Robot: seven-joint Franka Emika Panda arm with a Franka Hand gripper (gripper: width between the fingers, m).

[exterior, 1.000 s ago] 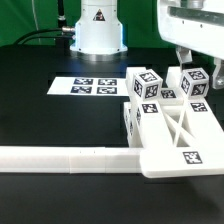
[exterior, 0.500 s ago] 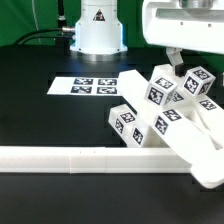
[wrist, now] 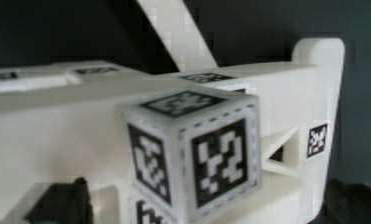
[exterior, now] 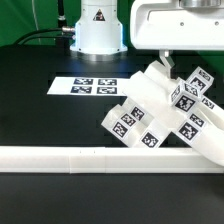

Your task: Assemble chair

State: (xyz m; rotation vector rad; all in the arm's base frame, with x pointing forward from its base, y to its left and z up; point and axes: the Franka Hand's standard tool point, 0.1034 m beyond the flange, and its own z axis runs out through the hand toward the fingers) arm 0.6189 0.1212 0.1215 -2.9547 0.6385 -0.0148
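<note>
The partly joined chair (exterior: 165, 110), a white slab with tagged square posts and bars, lies level on the table at the exterior view's right. Its near end rests on the table by the white rail. My gripper (exterior: 168, 66) hangs over the chair's far end with its jaws open. In the wrist view a tagged post (wrist: 200, 150) of the chair rises between the jaws of my gripper (wrist: 208, 205). A gap shows between the dark finger (wrist: 66, 200) and the post. The slab and a slanted bar (wrist: 185, 40) lie behind it.
A long white rail (exterior: 60, 157) runs along the table's front edge. The marker board (exterior: 85, 86) lies flat behind it, left of the chair. The arm's white base (exterior: 98, 30) stands at the back, on the black table.
The chair has turned level on the table, its near end swinging toward the exterior view's right. My gripper has stayed in place, jaws still wide.
</note>
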